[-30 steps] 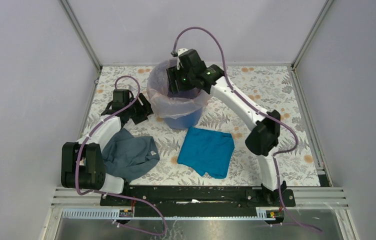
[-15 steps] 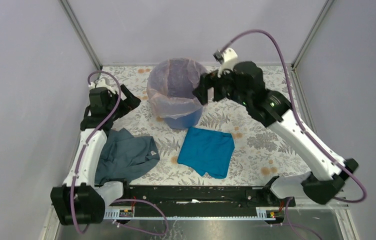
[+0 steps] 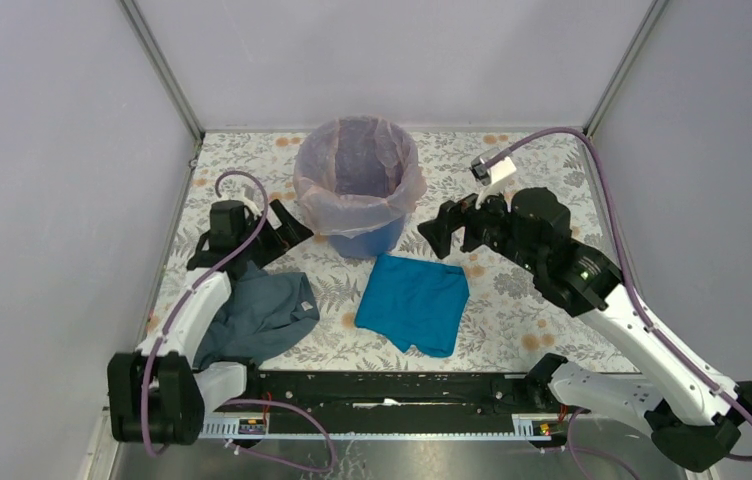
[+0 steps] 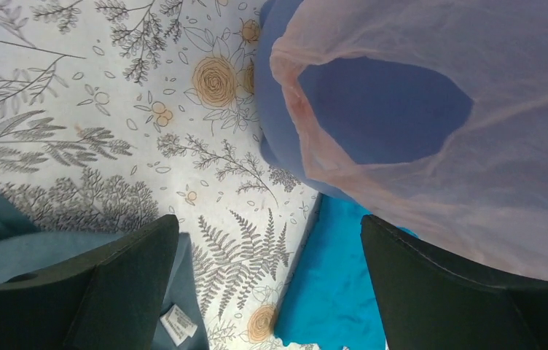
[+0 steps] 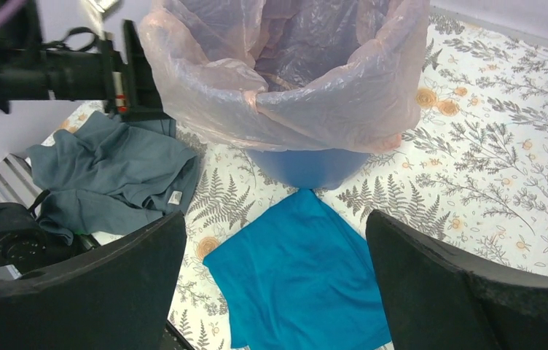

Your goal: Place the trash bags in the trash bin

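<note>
The blue trash bin (image 3: 369, 240) stands at the back middle of the table. A translucent pinkish trash bag (image 3: 357, 175) lines it, its edge folded down over the rim. My left gripper (image 3: 290, 228) is open and empty just left of the bin's base. In the left wrist view (image 4: 271, 292) the bin wall (image 4: 373, 109) and the bag (image 4: 490, 168) are close ahead. My right gripper (image 3: 439, 232) is open and empty just right of the bin. The right wrist view (image 5: 275, 284) shows the bin (image 5: 307, 166) and bag (image 5: 286, 80) from above.
A teal cloth (image 3: 414, 303) lies flat in front of the bin; it also shows in both wrist views (image 4: 344, 292) (image 5: 300, 284). A crumpled grey garment (image 3: 257, 315) lies at the front left, partly under the left arm. Enclosure walls stand close on three sides.
My right gripper has come off the bin's rim and swung right and up to beside the bin. My left gripper backed away, then returned near the bin's base. The bag stays in the bin.
</note>
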